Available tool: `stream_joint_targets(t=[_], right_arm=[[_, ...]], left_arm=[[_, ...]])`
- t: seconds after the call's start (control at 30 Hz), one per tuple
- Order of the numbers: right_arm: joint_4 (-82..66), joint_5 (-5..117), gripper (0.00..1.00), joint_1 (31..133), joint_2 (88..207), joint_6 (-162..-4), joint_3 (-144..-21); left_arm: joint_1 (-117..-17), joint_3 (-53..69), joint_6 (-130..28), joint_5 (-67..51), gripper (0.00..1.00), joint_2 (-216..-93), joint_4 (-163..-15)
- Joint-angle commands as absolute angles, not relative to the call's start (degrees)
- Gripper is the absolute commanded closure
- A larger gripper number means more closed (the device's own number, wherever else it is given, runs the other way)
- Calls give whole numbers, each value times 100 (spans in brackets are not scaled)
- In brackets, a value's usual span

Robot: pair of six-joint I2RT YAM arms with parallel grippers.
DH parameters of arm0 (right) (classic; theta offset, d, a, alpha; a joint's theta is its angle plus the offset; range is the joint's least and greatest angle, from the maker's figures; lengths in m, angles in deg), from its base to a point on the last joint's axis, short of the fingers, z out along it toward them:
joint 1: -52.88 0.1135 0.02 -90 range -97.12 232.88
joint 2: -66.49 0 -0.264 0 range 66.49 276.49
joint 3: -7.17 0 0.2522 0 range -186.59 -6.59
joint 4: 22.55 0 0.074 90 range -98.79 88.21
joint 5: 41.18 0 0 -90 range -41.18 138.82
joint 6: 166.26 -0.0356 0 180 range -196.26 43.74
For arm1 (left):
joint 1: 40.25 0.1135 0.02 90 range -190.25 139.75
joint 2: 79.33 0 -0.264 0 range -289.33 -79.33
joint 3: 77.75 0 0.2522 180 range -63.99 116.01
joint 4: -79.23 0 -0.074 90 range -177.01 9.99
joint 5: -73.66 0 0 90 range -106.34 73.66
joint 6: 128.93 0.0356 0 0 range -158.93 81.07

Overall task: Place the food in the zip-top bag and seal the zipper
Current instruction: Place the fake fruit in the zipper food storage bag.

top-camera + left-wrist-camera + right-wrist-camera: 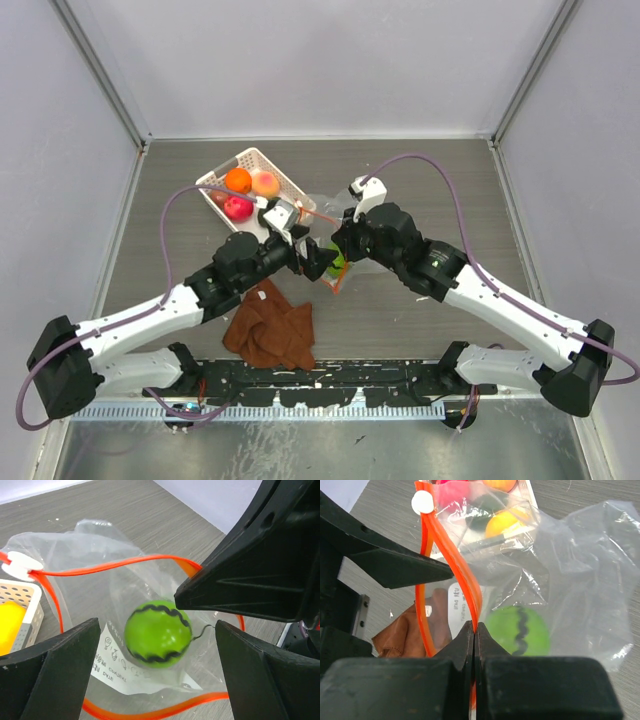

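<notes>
The clear zip-top bag [322,212] lies between my two grippers with its mouth held open. Its orange-red zipper [107,566] loops round the opening, a white slider [17,565] at one end. A bright green fruit [157,633] with a black wavy line lies inside the bag; it also shows in the right wrist view [520,630]. My left gripper [157,672] is open and empty over the bag mouth, above the fruit. My right gripper [475,629] is shut on the zipper. Orange [238,180], peach [265,183] and red [238,207] fruits sit in the white basket [262,158].
A brown cloth [272,330] lies crumpled near the front, just left of the bag. Yellow [502,522] and dark green [480,516] fruits show through the plastic in the right wrist view. Grey walls enclose the table on three sides.
</notes>
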State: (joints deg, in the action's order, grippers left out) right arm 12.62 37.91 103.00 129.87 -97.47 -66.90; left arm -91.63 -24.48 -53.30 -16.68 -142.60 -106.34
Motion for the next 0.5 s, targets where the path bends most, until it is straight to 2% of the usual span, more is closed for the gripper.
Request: stream_joint_targets(t=[0.0,0.3,0.47], right_arm=[[949,3534,100,10324,12944,-9805,-6702],[1017,2913,100,10311,12875,-9871,-6583],[1035,2590,100,10315,12807,-9894,-6509]], left_arm=[[-9185,-2057,-5455,-1878,2,-13961,-10408],[-9186,-1560,-5765,-2638,2,-13540,-9032],[-9185,-966,-5988,-2743,2,-13696,-7863]])
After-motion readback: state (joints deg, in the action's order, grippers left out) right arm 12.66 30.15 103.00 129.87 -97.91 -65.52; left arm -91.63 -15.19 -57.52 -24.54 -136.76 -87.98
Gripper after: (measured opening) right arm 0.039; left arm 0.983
